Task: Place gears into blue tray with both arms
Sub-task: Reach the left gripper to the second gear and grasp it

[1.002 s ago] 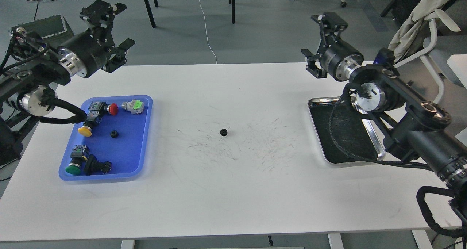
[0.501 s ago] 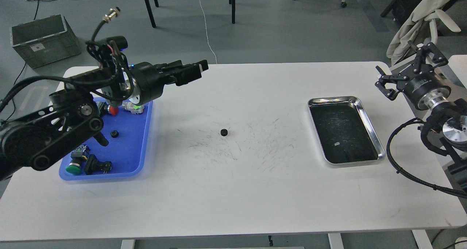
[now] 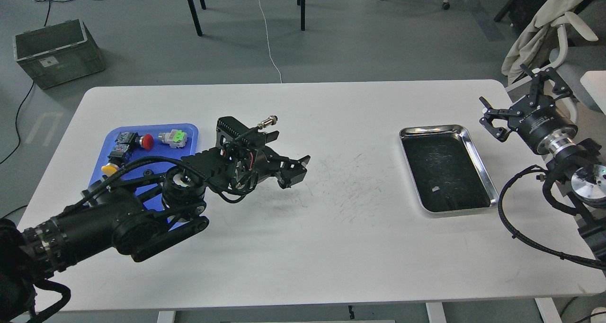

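Upper left of frame: grey-green plastic crate [image 3: 57, 53] on the grey floor [image 3: 360, 43], with black cables nearby.

Centre: white worktop [image 3: 303, 247] with rounded corners, marked with fine dark scratches right of middle.

Left of worktop: blue tray [image 3: 189, 131], largely covered by the left arm [image 3: 118, 219]. Visible in its upper part: red-capped push-button switch [image 3: 142, 141], green-and-grey switch [image 3: 173, 138], yellow-capped switch [image 3: 111, 164]. Gears: not visible; the arm covers the tray's middle and the worktop centre.

Centre-left: left end effector [image 3: 292, 170], low over the middle of the worktop, pointing right. Fingers dark and overlapping; spread cannot be told.

Upper centre: dark table or chair legs [image 3: 191, 5] and a white cable [image 3: 267, 34] trailing across the floor.

Right of centre: shiny steel tray [image 3: 473, 140] with dark bottom.

Right edge: right end effector [image 3: 518, 103], raised past the worktop's right end, fingers spread wide, nothing between them. Behind it, a chair [image 3: 563, 34] draped with pale cloth.
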Robot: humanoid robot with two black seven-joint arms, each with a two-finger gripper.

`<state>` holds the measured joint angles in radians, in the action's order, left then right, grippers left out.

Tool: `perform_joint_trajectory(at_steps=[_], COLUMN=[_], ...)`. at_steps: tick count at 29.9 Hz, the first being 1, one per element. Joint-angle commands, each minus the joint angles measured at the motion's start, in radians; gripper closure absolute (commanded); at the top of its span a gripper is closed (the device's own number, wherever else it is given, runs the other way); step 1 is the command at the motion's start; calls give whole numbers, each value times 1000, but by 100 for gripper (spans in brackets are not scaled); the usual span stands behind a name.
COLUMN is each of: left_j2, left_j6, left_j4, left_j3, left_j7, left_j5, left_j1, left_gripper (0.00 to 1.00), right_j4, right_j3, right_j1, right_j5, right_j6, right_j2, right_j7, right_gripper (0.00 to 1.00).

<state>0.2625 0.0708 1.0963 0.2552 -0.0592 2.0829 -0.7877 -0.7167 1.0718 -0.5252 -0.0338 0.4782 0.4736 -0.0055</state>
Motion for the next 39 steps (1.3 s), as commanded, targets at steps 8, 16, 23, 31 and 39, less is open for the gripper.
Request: perform_joint_trajectory(at_steps=[8, 16, 23, 31, 39], left_j2=[-124, -170, -184, -181, -169], left_j6=[-52, -74, -95, -91, -92], left_j4=[-151, -237, -294, -311, -305], left_j3=[-14, -14, -16, -24, -19], left_j7=[6, 12, 28, 29, 30], left_j5=[25, 31, 31, 31, 14], left_j1=[48, 50, 64, 74, 73], left_gripper=[6, 10, 23, 60, 93], right_j4=[-4, -3, 0, -1, -3], right_j3=[2, 0, -1, -4, -4], right_j1=[34, 37, 37, 37, 36], right_j5=[-1, 0, 0, 0, 0], right_j6=[10, 10, 10, 10, 10], right_j2=[-3, -3, -3, -3, -1], right_j7=[7, 18, 18, 18, 16], right_gripper=[3, 3, 3, 3, 3])
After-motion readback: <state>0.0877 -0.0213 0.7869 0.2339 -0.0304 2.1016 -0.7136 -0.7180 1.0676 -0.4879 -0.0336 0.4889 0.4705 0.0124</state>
